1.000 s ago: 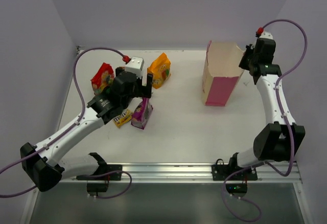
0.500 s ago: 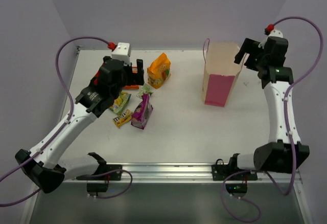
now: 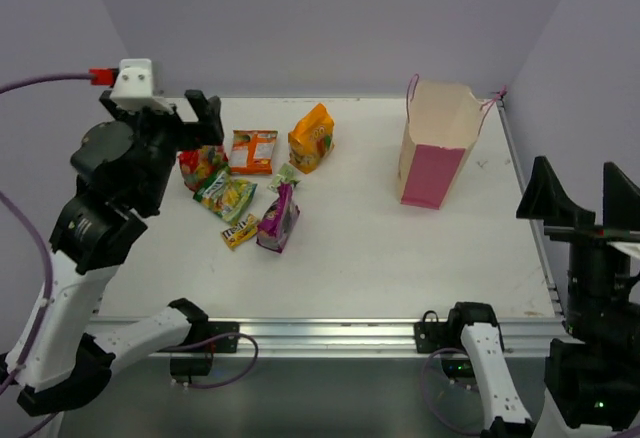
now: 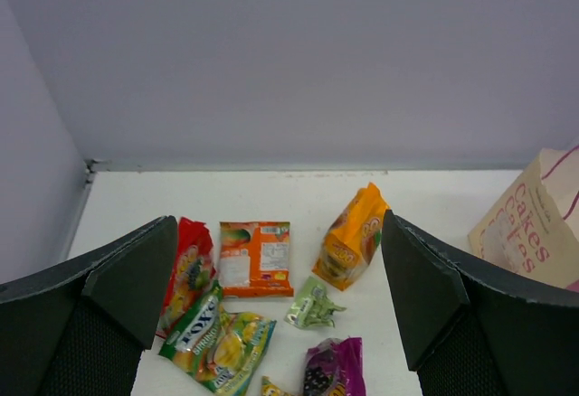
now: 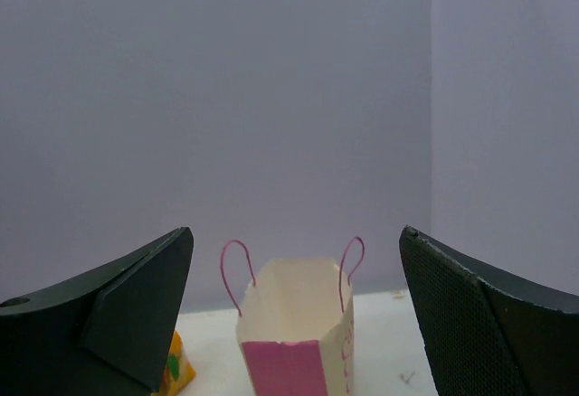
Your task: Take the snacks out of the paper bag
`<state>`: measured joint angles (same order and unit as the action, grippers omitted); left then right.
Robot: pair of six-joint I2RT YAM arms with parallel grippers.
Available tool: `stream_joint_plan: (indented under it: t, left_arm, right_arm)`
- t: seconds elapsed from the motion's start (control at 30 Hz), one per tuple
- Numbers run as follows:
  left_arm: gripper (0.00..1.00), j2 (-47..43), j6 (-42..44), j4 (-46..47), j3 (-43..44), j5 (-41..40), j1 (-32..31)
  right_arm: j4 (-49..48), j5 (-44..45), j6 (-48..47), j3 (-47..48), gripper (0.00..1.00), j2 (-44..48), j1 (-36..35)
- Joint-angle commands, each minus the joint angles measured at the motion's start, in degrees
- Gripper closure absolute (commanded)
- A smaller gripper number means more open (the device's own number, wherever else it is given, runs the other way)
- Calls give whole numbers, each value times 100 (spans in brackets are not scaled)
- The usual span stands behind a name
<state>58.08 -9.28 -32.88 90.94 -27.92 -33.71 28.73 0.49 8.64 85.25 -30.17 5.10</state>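
Pink-sided and cream-faced, the paper bag (image 3: 437,143) stands upright at the far right of the table (image 3: 350,248). Seven shiny snacks (image 3: 226,196) lie well to its left. The left gripper (image 3: 192,113) and right gripper (image 3: 577,173) hang high, jaws spread, empty. It looks finished to me; only the bag's hidden bottom needs checking.

On the table (image 3: 380,248): snacks (image 3: 228,196) left, paper bag (image 3: 432,158) right.
The snacks lie clustered far left; the paper bag stands upright, well apart, far right.
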Motion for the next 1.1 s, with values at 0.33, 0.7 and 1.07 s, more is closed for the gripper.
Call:
stream_joint_plan:
  t: [0.33, 0.7, 1.07]
  left_arm:
    - [0, -2433, 796, -87, -1094, -987, 40]
    - [0, -2741, 427, -104, -1640, -1119, 49]
    - [0, -2478, 49, -333, -1755, -926, 40]
  right_arm:
    - [-1001, 847, -601, -1731, 1, 1980, -1187]
    - [-1089, 654, -487, -1995, 1, 1954, -1222]
    - [-1054, 566, -478, -2004, 1, 1945, -1222]
